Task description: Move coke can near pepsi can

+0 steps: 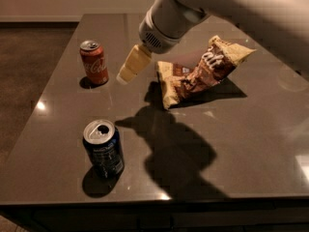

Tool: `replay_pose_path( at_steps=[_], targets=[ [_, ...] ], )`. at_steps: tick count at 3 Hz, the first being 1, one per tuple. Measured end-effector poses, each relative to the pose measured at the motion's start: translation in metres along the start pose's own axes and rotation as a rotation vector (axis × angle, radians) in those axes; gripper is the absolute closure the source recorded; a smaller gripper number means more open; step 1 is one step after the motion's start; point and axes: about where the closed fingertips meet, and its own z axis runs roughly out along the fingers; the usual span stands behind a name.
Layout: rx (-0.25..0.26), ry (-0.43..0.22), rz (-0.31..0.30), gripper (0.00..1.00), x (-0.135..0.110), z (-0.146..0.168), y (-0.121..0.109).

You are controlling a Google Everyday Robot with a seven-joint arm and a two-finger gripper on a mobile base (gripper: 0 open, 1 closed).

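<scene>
The coke can (94,62) is red-orange with white script and a silver top. It stands upright at the back left of the dark table (251,144). The pepsi can (103,150) is dark navy blue with a silver top and an open tab hole. It stands upright near the table's front left edge. My gripper (125,75) hangs above the table just right of the coke can, apart from it and holding nothing that I can see. The white arm reaches in from the upper right.
A crumpled brown and yellow chip bag (203,71) lies right of the gripper, in the middle of the table's back half. The arm's shadow falls across the table's centre. The floor drops away beyond the table's left edge.
</scene>
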Motion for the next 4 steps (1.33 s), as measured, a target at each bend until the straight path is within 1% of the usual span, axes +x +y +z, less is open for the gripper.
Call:
replay_pose_path(
  at_steps=[1,2,3,4],
  targets=[
    [0.001,-0.004,-0.018,0.00,-0.008,0.018,0.002],
    [0.008,-0.017,-0.020,0.00,-0.016,0.038,0.000],
    [0.000,-0.042,0.015,0.00,-0.026,0.055,-0.006],
    [-0.023,-0.078,0.041,0.00,-0.041,0.071,-0.010]
  ],
)
